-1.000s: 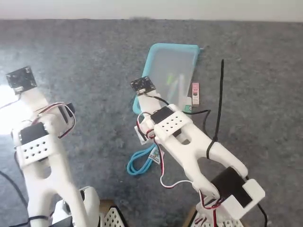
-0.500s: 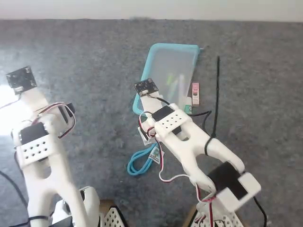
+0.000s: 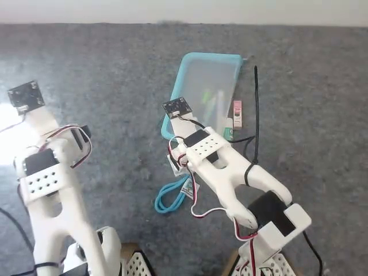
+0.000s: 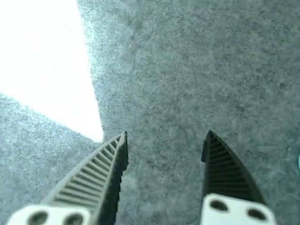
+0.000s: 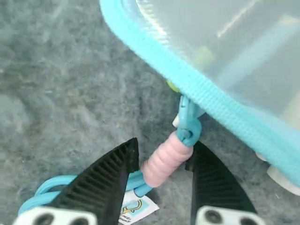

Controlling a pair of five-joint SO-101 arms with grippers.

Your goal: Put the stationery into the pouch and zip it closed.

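- The pouch [image 3: 210,80] lies on the surface [image 3: 103,69], stationery [image 3: 213,103] inside; zipping seems the step in hand.
- The right claw [image 5: 165,143] straddles the pink pull [image 5: 164,163] at its corner.
- The left claw [image 4: 164,136] gapes wide, empty.
- Next: draw the pull along the zip.

Pouch [image 3: 210,77] flat on desk [image 3: 103,75], see-through w/ teal edging. Pens [image 3: 211,102] inside, green & white, visible thru the wall. Teal zip tab [image 5: 187,123] at near corner, pink ribbed pull [image 5: 164,163] hanging off it, between open jaws of right gripper [image 5: 165,144]. Small pink-white piece [image 3: 237,113] just beside pouch, outside.
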